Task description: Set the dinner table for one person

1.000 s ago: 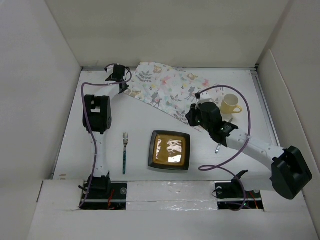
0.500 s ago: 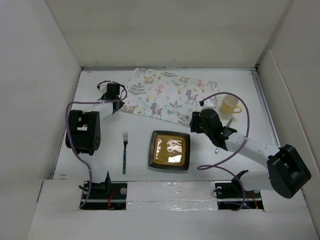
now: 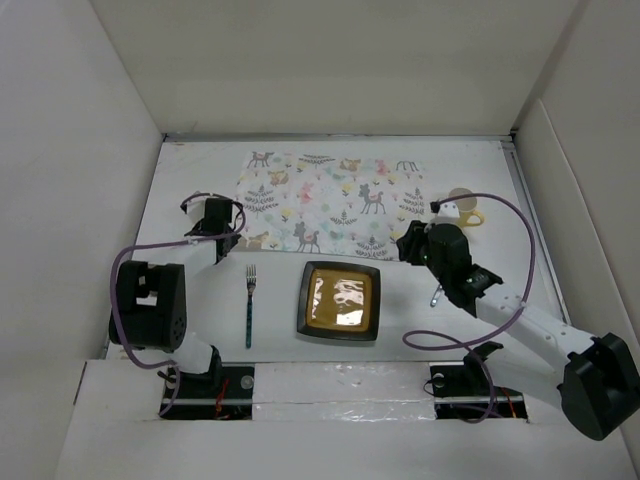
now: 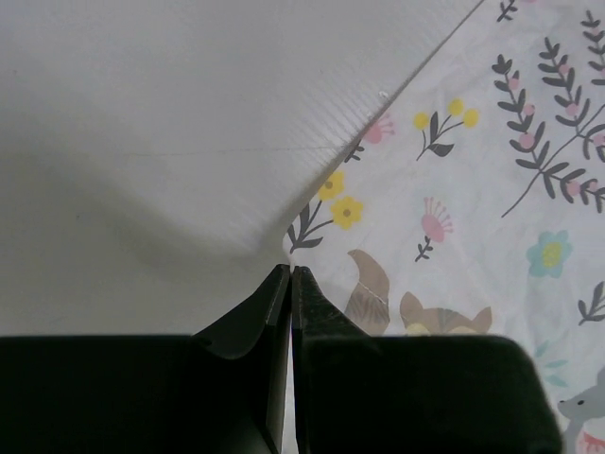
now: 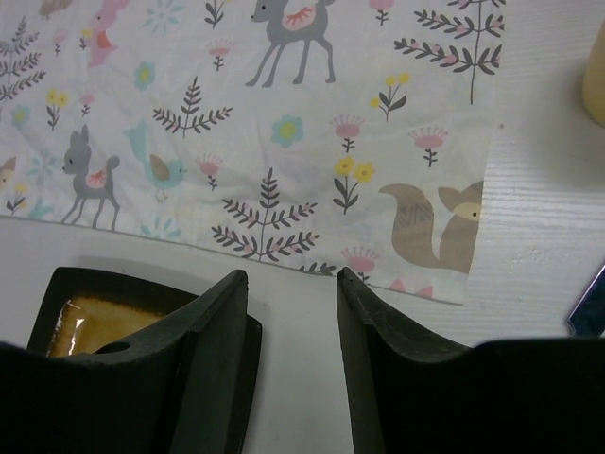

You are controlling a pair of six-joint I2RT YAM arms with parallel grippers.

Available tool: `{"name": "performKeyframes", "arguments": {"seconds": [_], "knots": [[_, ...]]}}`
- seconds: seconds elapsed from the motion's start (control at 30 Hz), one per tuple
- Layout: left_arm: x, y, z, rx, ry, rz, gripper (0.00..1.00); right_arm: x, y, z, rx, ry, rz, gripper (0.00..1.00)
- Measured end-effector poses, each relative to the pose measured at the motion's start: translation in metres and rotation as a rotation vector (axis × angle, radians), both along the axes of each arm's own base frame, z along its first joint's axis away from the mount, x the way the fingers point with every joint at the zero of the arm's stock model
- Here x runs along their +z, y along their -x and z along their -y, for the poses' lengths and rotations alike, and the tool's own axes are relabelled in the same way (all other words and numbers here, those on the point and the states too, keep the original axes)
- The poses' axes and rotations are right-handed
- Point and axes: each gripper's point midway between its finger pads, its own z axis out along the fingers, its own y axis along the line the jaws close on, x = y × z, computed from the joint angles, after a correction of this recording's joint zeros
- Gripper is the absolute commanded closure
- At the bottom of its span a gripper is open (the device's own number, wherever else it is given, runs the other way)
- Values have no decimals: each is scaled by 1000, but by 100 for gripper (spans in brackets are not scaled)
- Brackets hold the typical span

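The yellow mug is half hidden behind the right arm; the dark plate shows a glossy amber face. The placemat lies flat across the far side of the dinner table; the left gripper has its jaws together at the placemat's near-left corner; the right gripper has its jaws apart.

Panel walls close the dinner table on the left, far and right sides. The placemat lies flat across the far half, low enough to pass over. The left gripper occupies its near left corner. The right gripper hangs over its near right corner.

An open lane runs between the fork and the plate. The left arm overhangs the strip left of the fork.

The right side is crowded by the cup, a utensil and the right arm.
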Motion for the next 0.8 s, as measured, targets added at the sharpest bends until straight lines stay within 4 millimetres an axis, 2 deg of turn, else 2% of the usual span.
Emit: {"name": "performKeyframes", "arguments": {"seconds": [0.23,0.4,0.47,0.57,0.6,0.63,0.7,0.73,0.8], "knots": [[24,6,-5,26,-3,76,100,-2,3,1,-2,-14,-5,52],[19,18,-6,27,-4,65,99,3,3,1,-2,-27,4,53],[19,18,-6,26,-3,65,100,7,4,1,1,-36,17,57],[19,18,-6,25,-1,65,94,17,7,2,2,-53,46,61],[18,20,-6,25,-3,63,85,19,8,3,2,-58,55,63],[17,21,-6,24,-5,61,81,23,9,3,5,-64,63,70],[18,23,-6,29,-3,63,78,27,10,1,14,-74,74,78],[20,23,-6,29,-1,68,78,27,10,0,18,-78,74,89],[26,22,-5,29,5,87,78,26,11,-1,25,-79,69,98]]}}
